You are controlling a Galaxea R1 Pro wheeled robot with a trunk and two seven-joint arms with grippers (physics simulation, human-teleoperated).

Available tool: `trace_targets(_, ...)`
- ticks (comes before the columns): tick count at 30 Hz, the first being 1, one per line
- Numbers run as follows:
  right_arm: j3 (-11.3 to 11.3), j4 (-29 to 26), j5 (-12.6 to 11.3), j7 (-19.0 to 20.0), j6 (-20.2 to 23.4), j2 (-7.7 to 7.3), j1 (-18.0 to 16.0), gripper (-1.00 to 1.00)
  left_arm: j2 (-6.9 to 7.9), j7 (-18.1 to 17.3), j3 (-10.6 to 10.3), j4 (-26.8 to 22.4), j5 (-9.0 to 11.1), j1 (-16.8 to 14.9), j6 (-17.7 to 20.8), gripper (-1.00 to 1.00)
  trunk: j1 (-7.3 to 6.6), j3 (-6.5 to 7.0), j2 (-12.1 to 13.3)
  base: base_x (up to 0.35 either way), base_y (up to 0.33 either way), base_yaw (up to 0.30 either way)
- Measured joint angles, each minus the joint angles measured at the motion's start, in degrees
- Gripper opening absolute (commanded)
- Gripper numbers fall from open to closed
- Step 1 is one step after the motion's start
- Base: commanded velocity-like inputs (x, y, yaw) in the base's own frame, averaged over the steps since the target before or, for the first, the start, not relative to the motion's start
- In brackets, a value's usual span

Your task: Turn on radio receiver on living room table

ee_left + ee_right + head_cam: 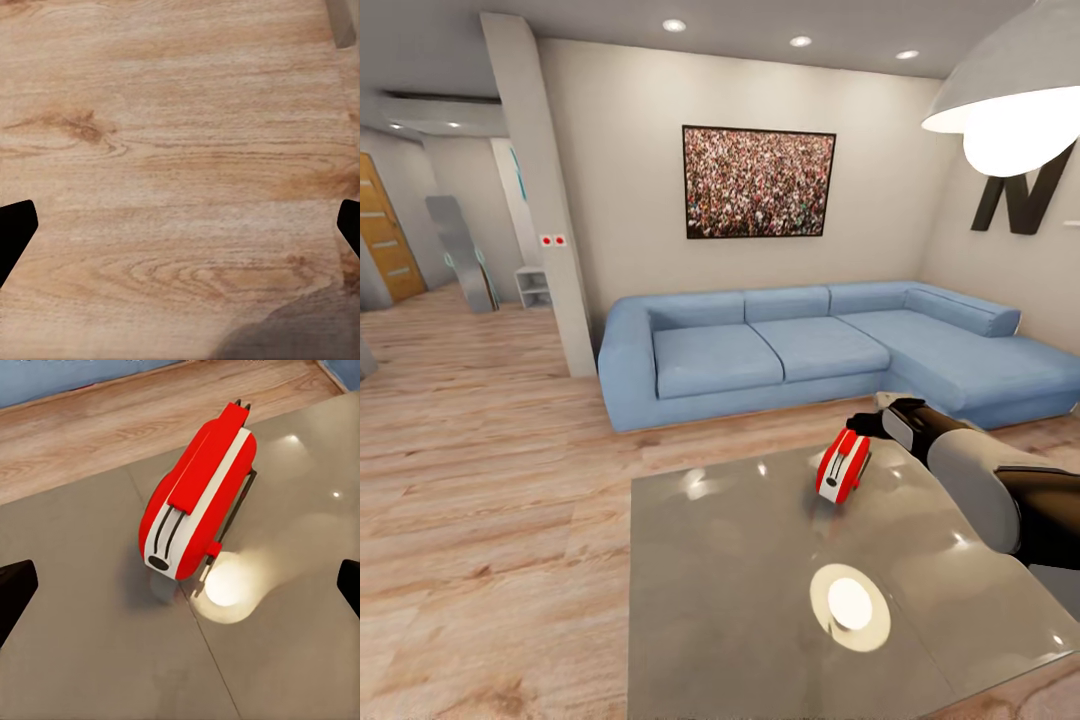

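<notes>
Radio receiver stands on edge near far side of coffee table, sofa well beyond. Red shell w/ white edge band; thin dark stand behind it in right wrist view. R gripper hovers just beside and above it, apart, no contact; in right wrist view its dark fingertips sit wide apart, nothing between. L gripper also spread, over plank floor. Judgement: small rigid plastic box, prob. light, sits narrow on glossy top, so likely slides or tips if pushed. Steady the flat red sides, then press the control lightly; dial not visible here.
</notes>
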Motion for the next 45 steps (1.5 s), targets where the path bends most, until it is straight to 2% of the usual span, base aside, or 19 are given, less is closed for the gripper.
trace_targets(12,0.2,-3.3,0.0,-0.4,0.0,-0.51,0.0,1.00,0.09,0.1,0.0,0.1,0.0,0.0,0.0,1.00,0.00,-1.11,0.0,0.000,0.000,0.000)
trace_targets(21,0.1,-3.5,0.0,-0.4,-0.1,-2.91,0.0,1.00,0.10,0.1,0.0,0.2,0.0,0.0,0.0,1.00,0.00,-1.94,0.0,0.000,0.000,0.000)
trace_targets(27,0.1,-3.5,-0.1,-0.5,-0.1,-3.43,0.0,1.00,0.10,0.1,0.0,0.2,0.0,0.0,0.0,1.00,0.00,-2.50,0.0,0.000,0.000,0.000)
trace_targets(31,0.0,-3.5,-0.1,-0.5,-0.1,-4.29,0.0,1.00,0.10,0.2,0.0,0.3,-0.1,0.0,0.0,1.00,0.00,-2.87,0.0,0.000,0.000,0.000)
trace_targets(45,-0.1,-3.5,-0.1,-0.5,-0.3,-4.57,0.0,1.00,0.10,0.2,0.0,0.4,-0.1,0.0,0.0,1.00,0.00,-4.16,0.0,0.000,0.000,0.000)
